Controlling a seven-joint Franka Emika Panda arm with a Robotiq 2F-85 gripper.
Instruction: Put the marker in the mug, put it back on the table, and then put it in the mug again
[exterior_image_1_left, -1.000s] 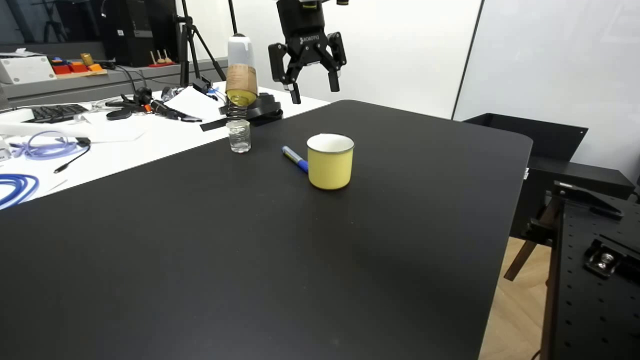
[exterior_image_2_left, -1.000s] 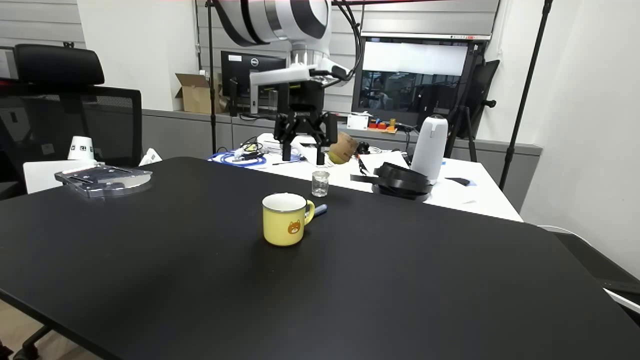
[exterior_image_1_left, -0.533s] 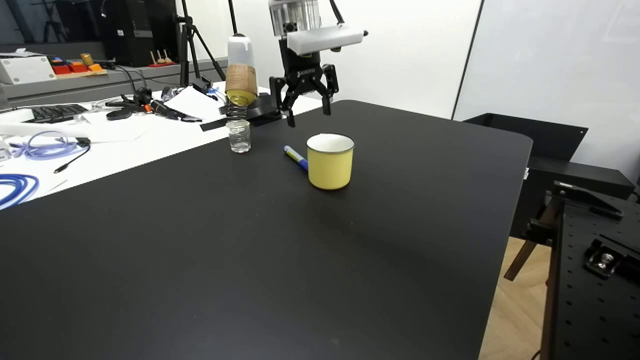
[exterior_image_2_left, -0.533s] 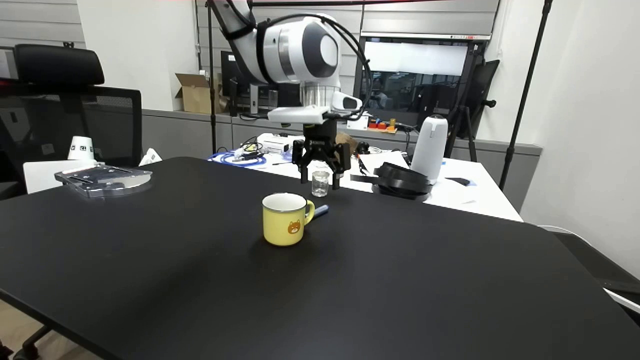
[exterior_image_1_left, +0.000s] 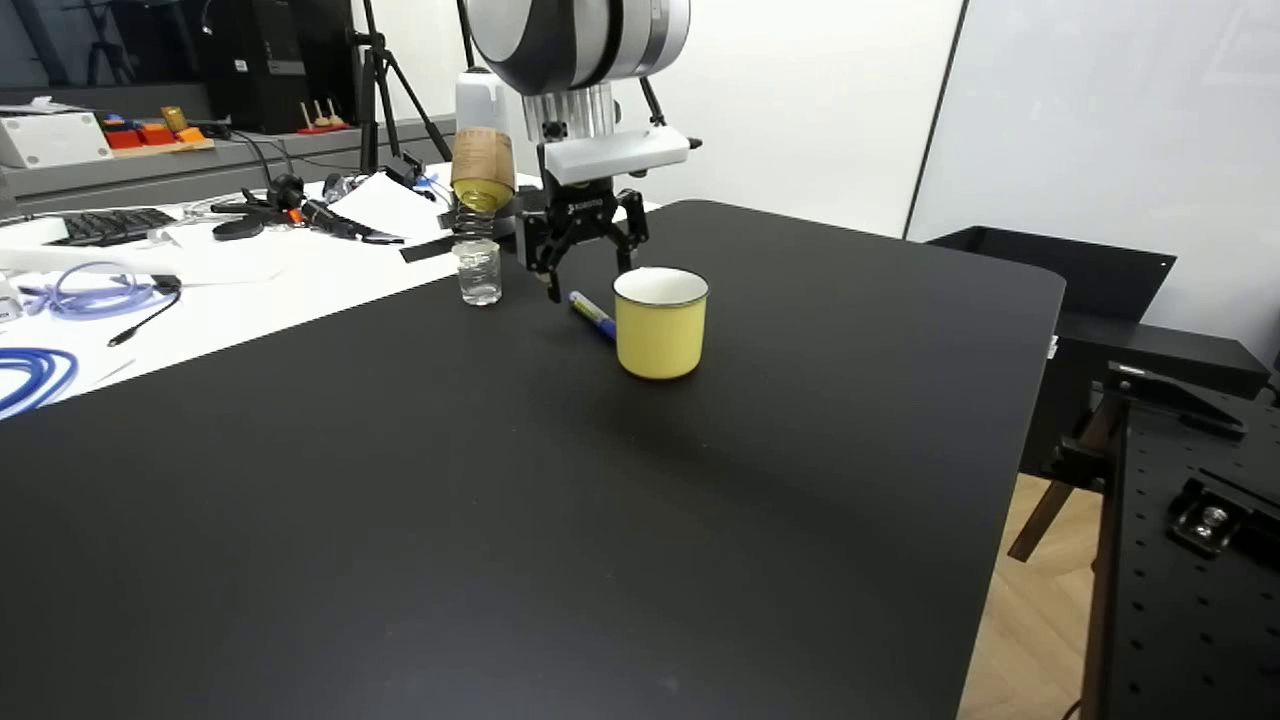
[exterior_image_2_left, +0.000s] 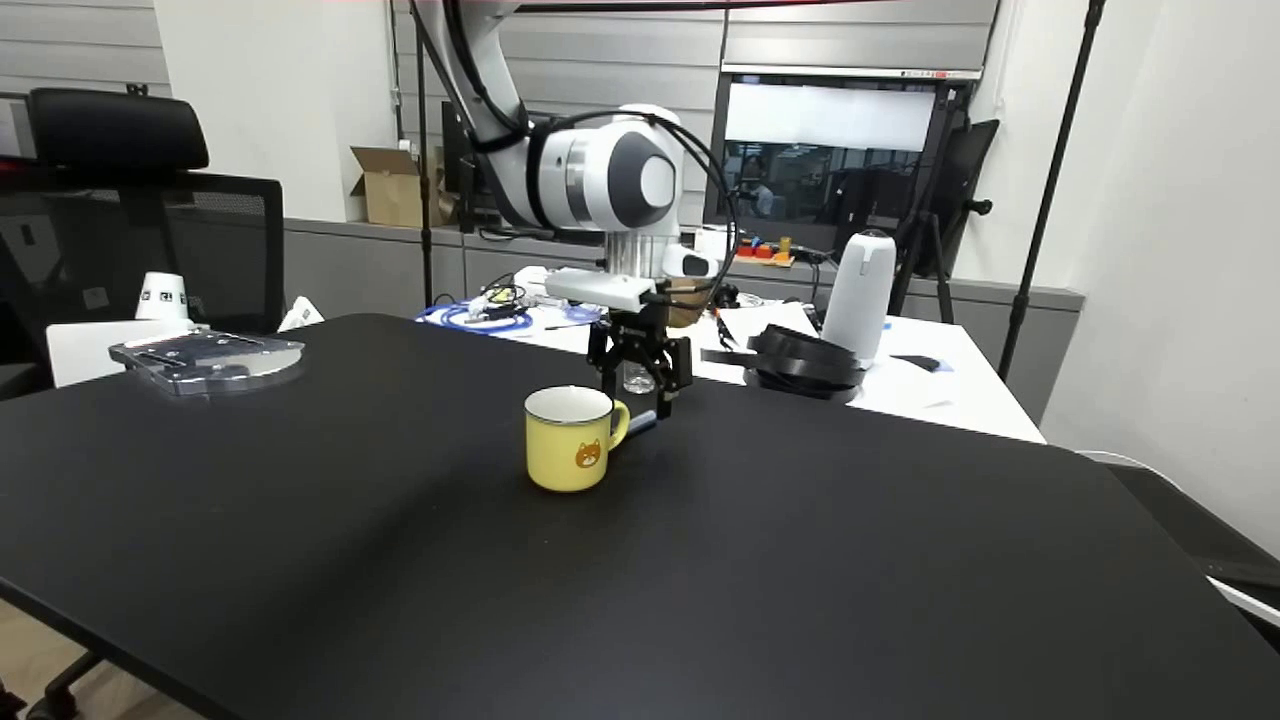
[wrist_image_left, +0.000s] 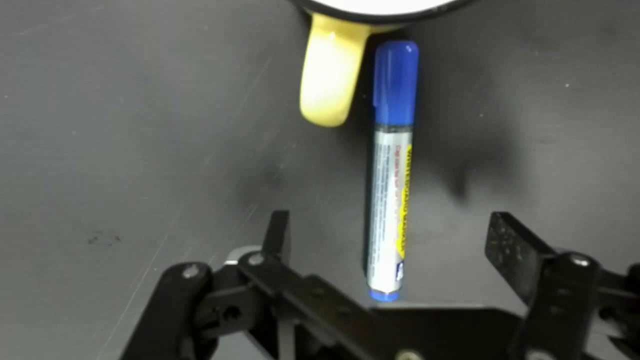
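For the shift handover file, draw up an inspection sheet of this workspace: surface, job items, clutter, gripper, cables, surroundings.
Surface: black table, faintly scratched in the wrist view.
Job items: yellow mug, upright on the table; marker, lying on the table, its blue cap towards the mug, beside the handle; contact with the mug unclear.
Clutter: clear glass and clear flat piece, both near the table's edge.
Gripper: open, its jaws on either side of the marker in the wrist view, nothing held.
Cables: blue cable, coiled on the white desk; black cables along the arm.
Surroundings: keyboard on that desk; tripod and office chair beyond the table.
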